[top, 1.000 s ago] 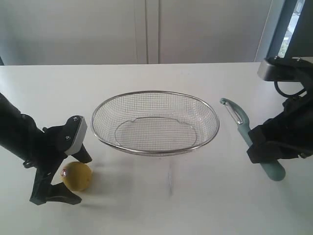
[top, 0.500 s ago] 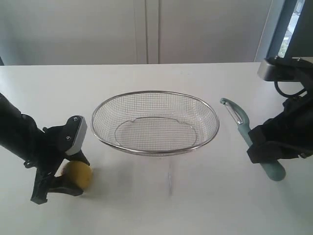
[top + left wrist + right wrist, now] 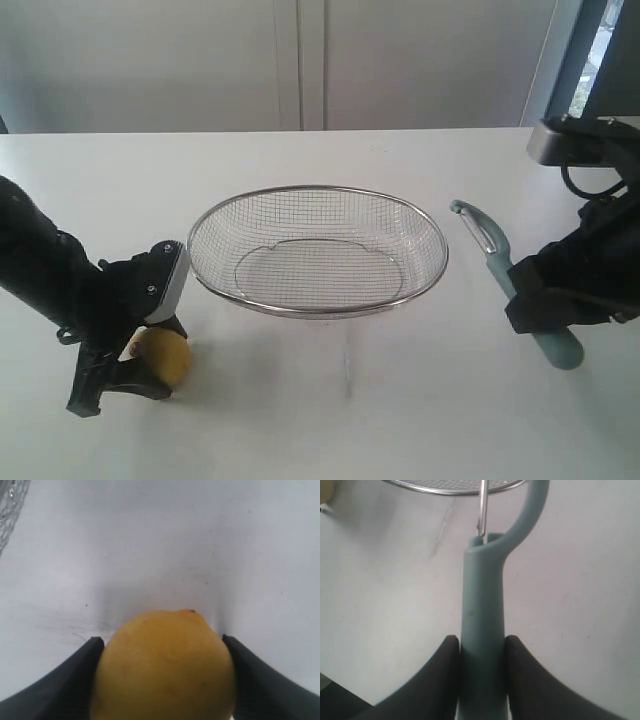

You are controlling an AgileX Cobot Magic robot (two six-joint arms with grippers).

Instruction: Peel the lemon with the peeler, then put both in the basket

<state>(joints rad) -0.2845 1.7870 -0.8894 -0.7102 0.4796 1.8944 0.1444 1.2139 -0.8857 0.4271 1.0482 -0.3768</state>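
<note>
The lemon [image 3: 162,358] is seen in the front left part of the white table [image 3: 350,420], just in front of the left end of the basket [image 3: 318,187] and apart from it. It is now pinched between the dark jaws of the left gripper [image 3: 150,362]. A second earlier those jaws were spread wide on either side of the fruit; half a second earlier they had already been closed against it. The left arm has also been shifted slightly toward the basket. Whether the lemon has been lifted cannot be told.

In the left wrist view the lemon [image 3: 165,665] is shown as smooth, rounded and deep yellow, with a small brownish nub at its far end.

At the right, the pale blue-grey handle of the peeler [image 3: 497,262] is clamped by the right gripper [image 3: 481,642], unchanged from before. Its metal blade head is pointed away toward the table's far side, beside the basket.
</note>
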